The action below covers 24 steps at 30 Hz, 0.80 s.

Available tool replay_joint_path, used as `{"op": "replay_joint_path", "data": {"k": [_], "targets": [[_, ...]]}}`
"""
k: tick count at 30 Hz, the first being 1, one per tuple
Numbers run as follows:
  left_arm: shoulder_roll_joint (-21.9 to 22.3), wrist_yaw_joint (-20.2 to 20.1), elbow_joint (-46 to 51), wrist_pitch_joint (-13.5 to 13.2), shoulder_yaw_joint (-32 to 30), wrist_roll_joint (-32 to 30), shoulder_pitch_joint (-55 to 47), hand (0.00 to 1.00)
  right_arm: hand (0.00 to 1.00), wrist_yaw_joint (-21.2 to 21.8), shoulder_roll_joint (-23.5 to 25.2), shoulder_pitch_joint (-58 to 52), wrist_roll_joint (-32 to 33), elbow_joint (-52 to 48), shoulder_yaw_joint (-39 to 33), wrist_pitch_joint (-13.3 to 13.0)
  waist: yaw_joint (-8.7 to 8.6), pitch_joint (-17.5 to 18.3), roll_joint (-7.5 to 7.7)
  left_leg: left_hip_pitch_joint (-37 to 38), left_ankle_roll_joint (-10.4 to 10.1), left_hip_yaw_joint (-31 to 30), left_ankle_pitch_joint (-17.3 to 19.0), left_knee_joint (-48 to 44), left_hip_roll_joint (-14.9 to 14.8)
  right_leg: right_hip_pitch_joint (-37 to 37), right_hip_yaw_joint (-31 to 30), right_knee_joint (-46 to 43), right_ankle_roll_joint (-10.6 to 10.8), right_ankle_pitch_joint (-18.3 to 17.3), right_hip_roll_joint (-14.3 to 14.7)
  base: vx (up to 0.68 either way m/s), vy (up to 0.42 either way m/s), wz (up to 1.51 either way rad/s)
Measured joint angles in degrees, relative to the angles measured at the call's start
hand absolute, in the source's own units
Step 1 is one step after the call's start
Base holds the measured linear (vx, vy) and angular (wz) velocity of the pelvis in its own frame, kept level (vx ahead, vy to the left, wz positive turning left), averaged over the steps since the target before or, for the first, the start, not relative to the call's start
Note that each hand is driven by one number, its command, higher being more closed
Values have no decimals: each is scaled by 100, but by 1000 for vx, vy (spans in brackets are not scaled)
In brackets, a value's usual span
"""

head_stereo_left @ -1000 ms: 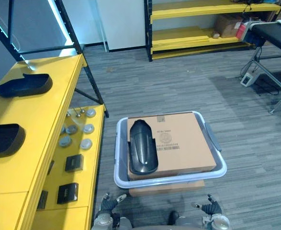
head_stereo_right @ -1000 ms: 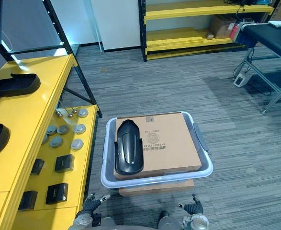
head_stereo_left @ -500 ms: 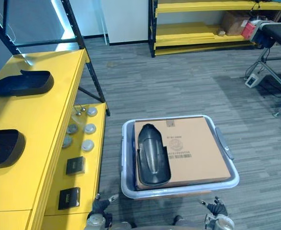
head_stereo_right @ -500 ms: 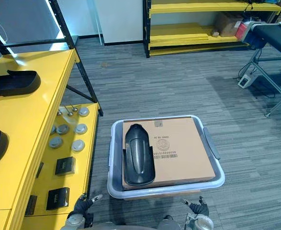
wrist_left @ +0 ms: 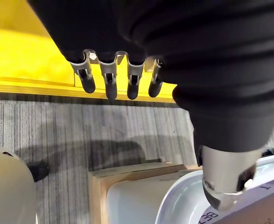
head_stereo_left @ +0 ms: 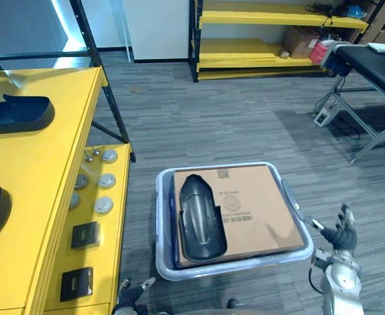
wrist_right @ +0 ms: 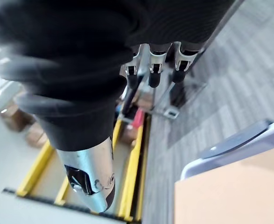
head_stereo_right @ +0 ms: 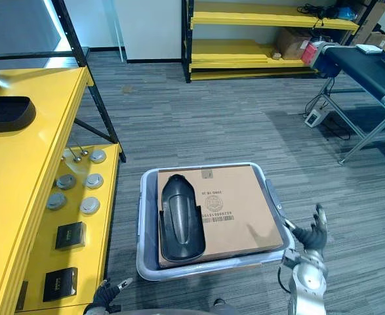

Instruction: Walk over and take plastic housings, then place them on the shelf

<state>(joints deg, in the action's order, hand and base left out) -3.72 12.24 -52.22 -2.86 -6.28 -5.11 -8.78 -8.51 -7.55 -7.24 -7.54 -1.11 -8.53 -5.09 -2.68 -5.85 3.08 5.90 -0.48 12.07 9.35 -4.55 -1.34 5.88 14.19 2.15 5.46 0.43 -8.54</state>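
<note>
Pickup looks like the step in hand: one black plastic housing (head_stereo_left: 201,225) lies lengthwise on the left part of a cardboard box (head_stereo_left: 258,203), which sits in a pale bin (head_stereo_left: 161,230) on the floor directly ahead of the robot. Neither hand holds anything. The right hand (head_stereo_left: 342,233) is raised just beside the bin's right rim, fingers straight and spread. The left hand (head_stereo_left: 132,290) hangs low near the bin's near-left corner, its fingers (wrist_left: 109,79) relaxed and empty in the left wrist view. To do this well, the robot should probably bring both hands in over the housing, one to each long side, since the shell looks smooth and rounded and may slip from a one-sided pinch. Fingers should hook under its edges, not press on the domed top, which could push it sliding across the cardboard. The yellow shelf (head_stereo_left: 41,170) stands to the left, with two more housings (head_stereo_left: 15,113) on its top level, well apart. The bare patch between them looks like a fair target.
</note>
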Motion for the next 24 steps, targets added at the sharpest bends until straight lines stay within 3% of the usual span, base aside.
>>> {"op": "replay_joint_path", "data": {"k": [4, 8, 11, 14, 21, 22, 24], "targets": [[-3, -40, 52, -24, 0, 0, 5, 0, 0, 135, -40, 441, -294, 456, 409, -31, 51, -5, 10, -140, 13, -292, -135, 70, 47, -15, 275, 17, 0, 0, -30, -36, -34, 40], [-7, -92, 232, -33, 12, 0, 10, 0, 0, 149, -103, 1076, -606, 1520, 777, 128, 218, -31, 51, -301, -1, -497, -361, 298, 77, -150, 470, 48, -7, 8, -30, -59, -42, 28], [-15, -91, 244, -30, 20, 2, 27, 0, 0, 215, -83, 1347, -790, 2218, 955, 240, 227, -47, 63, -402, -4, -712, -512, 457, 114, -194, 646, 107, -3, 34, -35, -41, -33, 30], [-21, -84, 244, -24, 116, -3, 97, 0, 0, 221, -58, 1469, -949, 2814, 950, 428, 355, -75, 57, -439, 15, -776, -532, 457, 148, -190, 741, 110, 8, 41, -67, -18, 6, 18], [-64, -51, 424, -17, 235, -19, 214, 0, 0, -53, 328, 1808, -1556, 3895, 599, 804, 352, -358, 113, -624, 88, -1153, -667, 456, 290, -146, 1133, 137, 62, 101, -181, -19, 26, 30], [-82, -42, 431, -16, 244, -20, 229, 0, 100, -156, 368, 1944, -1676, 4041, 522, 819, 351, -389, 126, -639, 103, -1178, -684, 456, 300, -144, 1159, 152, 25, 149, -184, -29, 37, 12], [-107, 5, 441, -16, 354, -20, 267, 0, 100, -197, 384, 2055, -1799, 4168, 434, 856, 360, -401, 135, -676, 128, -1202, -708, 456, 326, -146, 1195, 194, 27, 201, -199, -43, 40, 12]]}}
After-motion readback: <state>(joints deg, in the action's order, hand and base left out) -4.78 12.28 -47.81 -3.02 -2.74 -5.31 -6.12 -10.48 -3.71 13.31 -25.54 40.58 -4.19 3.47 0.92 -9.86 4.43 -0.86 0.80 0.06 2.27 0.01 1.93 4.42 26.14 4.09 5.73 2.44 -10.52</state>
